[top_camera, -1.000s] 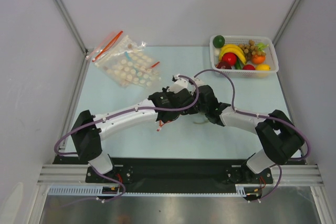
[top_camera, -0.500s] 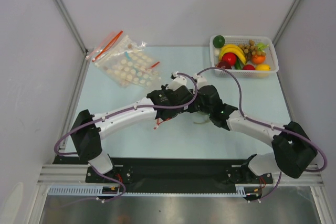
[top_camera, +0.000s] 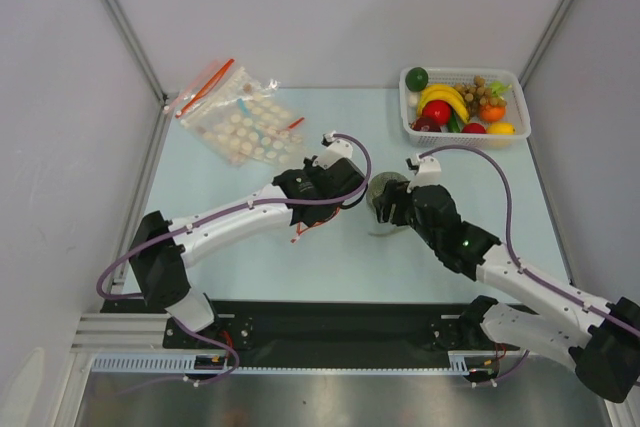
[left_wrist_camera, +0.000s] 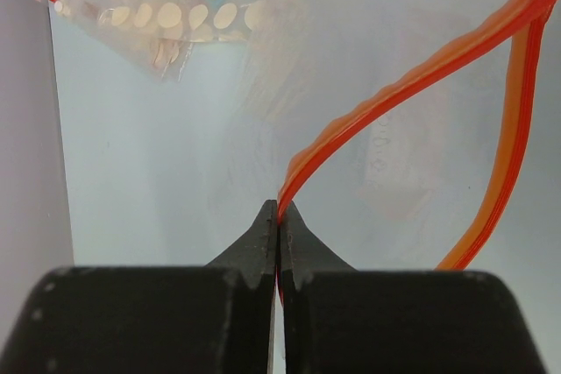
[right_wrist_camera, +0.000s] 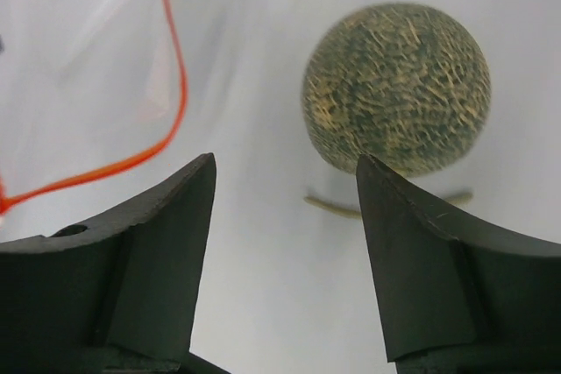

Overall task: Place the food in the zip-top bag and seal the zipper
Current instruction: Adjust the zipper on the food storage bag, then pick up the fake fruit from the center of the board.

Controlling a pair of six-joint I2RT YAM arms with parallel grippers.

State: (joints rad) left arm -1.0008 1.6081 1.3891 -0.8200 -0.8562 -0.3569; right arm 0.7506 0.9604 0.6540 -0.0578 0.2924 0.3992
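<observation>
left gripper (left_wrist_camera: 279,212) mid-table, jaws pinched tight on the zipper (left_wrist_camera: 394,98); it holds one lip of the bag (left_wrist_camera: 377,146), and the mouth gapes in a wide red loop running up and right in left wrist view
right gripper (right_wrist_camera: 285,164) just right of it, jaws spread fairly wide, nothing between them; ball (right_wrist_camera: 396,85) sits just past the tips, toward the right side of that view, touching neither finger
ball is rough grey-green, on the table (top_camera: 250,267) between the two grippers in top view; the zipper loop lies to its left in right wrist view. can't tell whether the ball is inside the clear film or just beside the mouth
faint print on the bag film, too blurred to read
far left: pile of disc bags (top_camera: 250,125), clear with rows of pale discs and red strips, lying flat, well apart from both grippers; anything printed on them is too small to read
far right: white basket (top_camera: 455,71) at the back edge, rest of the food in it. holds dark green ball (top_camera: 417,78) in its left corner, bananas (top_camera: 443,97), red fruit (top_camera: 436,112) just beside them, dark red piece (top_camera: 425,124) at the front left, grapes (top_camera: 478,90), an orange piece (top_camera: 491,110), a yellow piece (top_camera: 500,128) at the front right
</observation>
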